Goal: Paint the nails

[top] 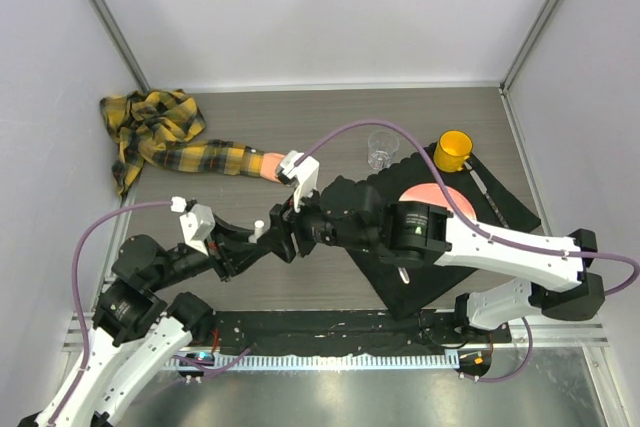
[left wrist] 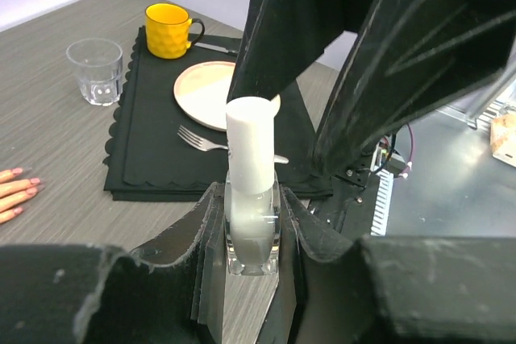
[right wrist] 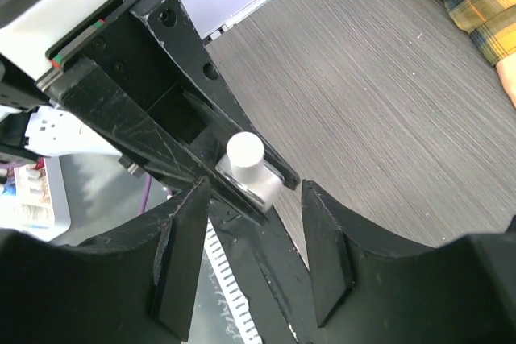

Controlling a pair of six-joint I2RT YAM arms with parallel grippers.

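The nails [left wrist: 34,191], pink tips of the peach mannequin hand [left wrist: 12,192], lie on the woodgrain tabletop [left wrist: 72,142] beyond our left hand [left wrist: 251,203], which clamps a clear, white-capped bottle [left wrist: 251,241]; our right hand [right wrist: 254,199] gapes near its cap [right wrist: 244,151].

Premises: a robotics laboratory test cell, not a domestic room. Plain white panel walls [top: 330,7] framed by aluminium posts [top: 105,17] enclose a grey wood-grain table [top: 300,117], with two cabled robot arms [top: 500,247] mounted at its near edge. The contents are staged props: a black placemat [top: 515,205], plate [left wrist: 205,90], fork [left wrist: 201,141], yellow mug [top: 453,150], glass [top: 382,149] and a fake hand [top: 266,163].
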